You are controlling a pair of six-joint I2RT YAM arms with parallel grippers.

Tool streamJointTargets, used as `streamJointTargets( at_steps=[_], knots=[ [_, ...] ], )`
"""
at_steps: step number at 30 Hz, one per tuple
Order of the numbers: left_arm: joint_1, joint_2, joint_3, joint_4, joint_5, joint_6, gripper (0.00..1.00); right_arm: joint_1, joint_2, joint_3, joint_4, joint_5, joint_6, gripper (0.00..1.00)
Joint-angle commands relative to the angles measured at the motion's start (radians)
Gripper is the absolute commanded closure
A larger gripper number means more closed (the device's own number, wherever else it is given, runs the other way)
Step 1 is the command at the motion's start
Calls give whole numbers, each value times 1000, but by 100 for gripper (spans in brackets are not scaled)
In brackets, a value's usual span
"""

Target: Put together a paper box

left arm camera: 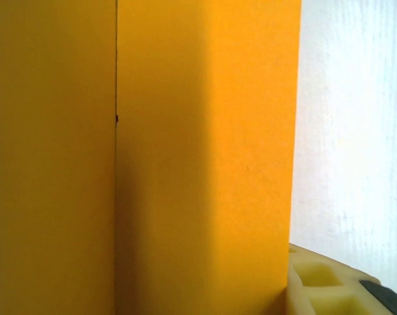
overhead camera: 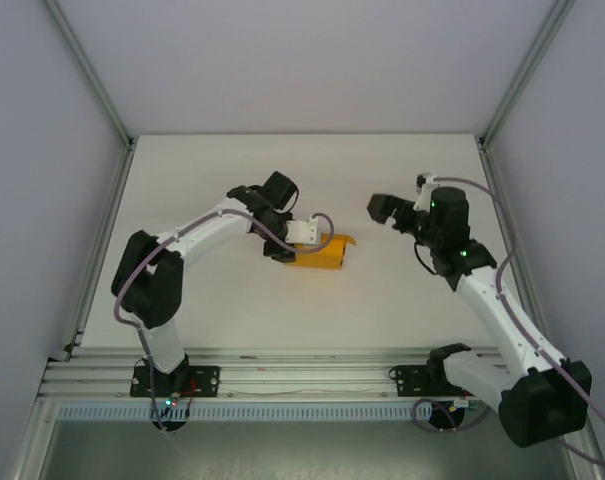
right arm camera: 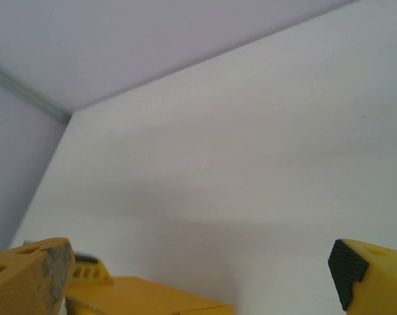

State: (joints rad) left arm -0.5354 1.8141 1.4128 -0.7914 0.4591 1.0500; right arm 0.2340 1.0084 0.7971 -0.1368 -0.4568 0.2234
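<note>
**Left tool on the box, right tool open and clear of it**

Overhead view: the paper box (overhead camera: 324,256) lies on the white bench (overhead camera: 232,170). It is bright orange and low. Its edge on the right-arm side curls upward a little.

Left tool (overhead camera: 307,240): it sits at the box's left end, touching or overlapping the card, with the left arm stretched in from the box's near-left side. The jaws are hidden by the tool's own white body.

Left wrist view: orange card (left arm camera: 205,157) is right up against the lens. A thin dark seam runs top to bottom between two panels, and the panel right of it is shaded along its left part. One yellow finger (left arm camera: 316,282) shows at the lower right, right up against the card's edge. The other finger is out of sight. I cannot tell whether this tool is clamped on the card or only resting beside it. A strip of white bench (left arm camera: 355,131) shows to the right of the card.

Right tool (overhead camera: 394,206): it is to the right of the box and well apart from it, touching nothing.

Right wrist view: right tool (right arm camera: 199,269), jaws spread wide. One yellow finger (right arm camera: 27,279) has a scuffed grey pad and the other (right arm camera: 375,269) has a black ribbed pad. Nothing lies between them but bare bench (right arm camera: 250,164). A flat orange face of the box (right arm camera: 152,298) shows low down, beside the scuffed finger.
</note>
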Motion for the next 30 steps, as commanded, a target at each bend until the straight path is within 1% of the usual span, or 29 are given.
streamJointTargets(
  at_steps=[1,2,4,8,11,15,16,17,19,20,22,28,30],
  knots=[
    [13,47,64,-163,68,32,58,2,-5,19,52,-184,-289,0],
    [15,60,75,-174,73,33,58,4,6,45,-16,-230,-334,0],
    [17,80,96,-181,80,25,58,12,39,91,-126,-283,-407,0],
    [17,88,110,-188,91,15,59,29,110,121,-179,-267,-432,1],
    [17,88,104,-167,76,-1,59,50,183,163,-255,-258,-468,6],
    [18,116,113,-174,72,-7,59,94,302,257,-394,-218,-521,21],
    [18,116,110,-165,66,-16,59,105,330,279,-424,-204,-523,28],
    [18,115,109,-154,56,-31,59,115,353,298,-459,-193,-536,33],
    [18,116,122,-149,51,-46,59,134,391,328,-528,-156,-569,39],
    [20,114,129,-136,50,-58,59,140,403,334,-546,-148,-587,40],
    [20,113,139,-124,43,-78,59,142,421,343,-557,-135,-609,41],
    [20,110,137,-106,22,-97,59,148,485,384,-537,-122,-622,61],
    [20,113,136,-109,18,-97,59,154,500,392,-515,-99,-626,63]
  ],
)
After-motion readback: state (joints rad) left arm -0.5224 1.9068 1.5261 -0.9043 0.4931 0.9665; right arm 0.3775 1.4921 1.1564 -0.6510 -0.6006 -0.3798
